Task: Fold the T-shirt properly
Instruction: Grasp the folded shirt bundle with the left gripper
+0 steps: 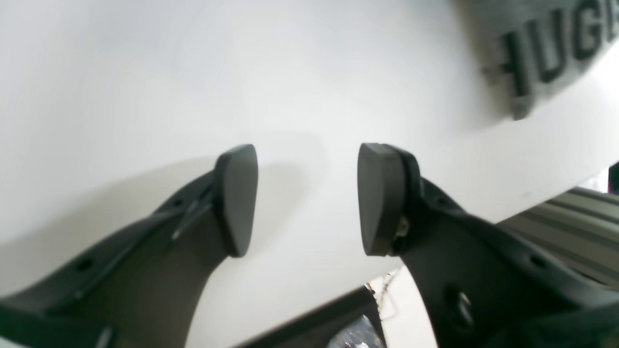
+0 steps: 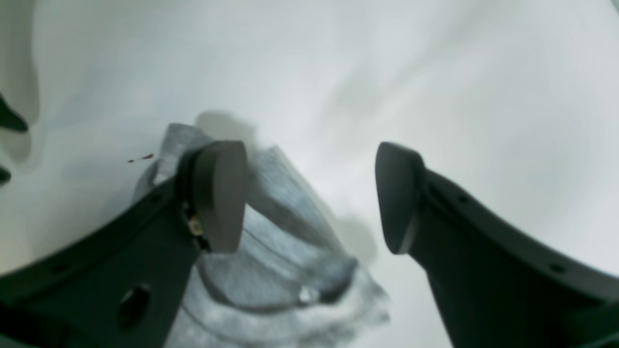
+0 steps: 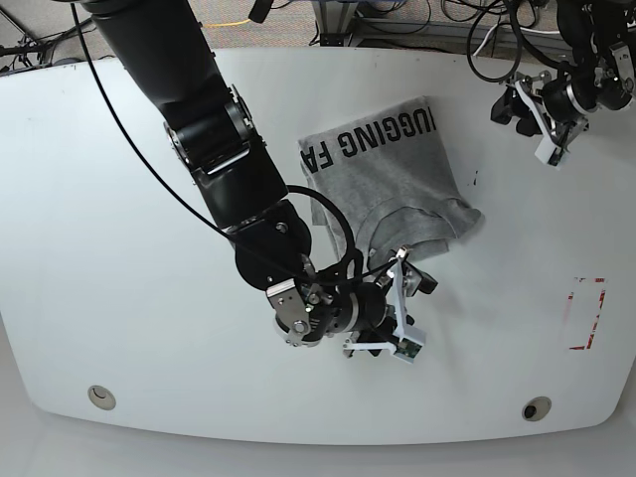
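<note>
Right gripper (image 2: pixel 309 198) and left gripper (image 1: pixel 307 200) — fingers apart, empty.

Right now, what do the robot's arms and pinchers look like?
The right arm is thick, glossy black with silver joint rings and a black cable alongside. The right gripper and left gripper have dark matte fingers ending in rounded pads. White brackets sit at each wrist.

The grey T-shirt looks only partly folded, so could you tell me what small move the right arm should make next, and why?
Probably lift the right gripper clear. Its jaws stand open with the grey cotton T-shirt with black lettering lying loose beneath on the white table, apparently released. The left gripper hovers open, away from the shirt.
</note>
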`<state>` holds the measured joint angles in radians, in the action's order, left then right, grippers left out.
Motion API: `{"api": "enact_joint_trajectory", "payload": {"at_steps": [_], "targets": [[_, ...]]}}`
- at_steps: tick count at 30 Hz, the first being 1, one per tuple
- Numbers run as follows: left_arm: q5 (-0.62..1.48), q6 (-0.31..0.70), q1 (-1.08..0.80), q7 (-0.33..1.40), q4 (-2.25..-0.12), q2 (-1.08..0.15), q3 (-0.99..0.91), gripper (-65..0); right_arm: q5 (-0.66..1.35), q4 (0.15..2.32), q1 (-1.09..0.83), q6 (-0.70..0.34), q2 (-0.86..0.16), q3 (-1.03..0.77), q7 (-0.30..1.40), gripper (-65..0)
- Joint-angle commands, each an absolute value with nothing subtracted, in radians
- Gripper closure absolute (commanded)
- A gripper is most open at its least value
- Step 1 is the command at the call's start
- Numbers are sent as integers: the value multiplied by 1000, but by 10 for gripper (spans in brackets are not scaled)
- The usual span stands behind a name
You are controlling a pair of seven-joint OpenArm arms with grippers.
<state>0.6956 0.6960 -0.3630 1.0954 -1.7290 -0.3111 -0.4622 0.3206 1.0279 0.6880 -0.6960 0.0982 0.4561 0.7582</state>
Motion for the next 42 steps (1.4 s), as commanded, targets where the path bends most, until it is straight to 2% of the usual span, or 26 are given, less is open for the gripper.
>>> {"api": "enact_joint_trajectory", "payload": {"at_steps": [1,5,9,15,20,24,29,33,37,42], "targets": [[717,698,-338,1072,-1787,-329,-440,-311,341,1144,684,-698,81,366,822,-400],[717,698,-288,1072,-1801,-323,-332,-311,341,1319,572,-698,68,180,954,-406],[717,698,-268,1072,-1802,-265,-278,-311,389,1491,440,-698,56,1,1122,-407],[717,687,-199,1072,-1808,-191,-193,-311,515,1592,297,-698,-15,-136,1175,-403],[650,487,-136,1047,-1867,-107,-110,-317,622,1641,200,-698,-114,-203,1175,-403],[483,335,-104,960,-1893,-25,21,-324,708,1647,128,-698,-188,-295,1175,-401],[232,165,-81,780,-1871,68,203,-415,765,1612,99,-698,-254,-403,1175,-401],[45,-5,-94,633,-1788,110,367,-458,809,1604,64,-698,-311,-455,1175,-401],[-39,-127,-91,539,-1675,117,432,-458,826,1606,44,-698,-325,-479,1175,-401],[-48,-170,-99,440,-1610,110,435,-458,826,1604,33,-698,-325,-496,1175,-401]]}}
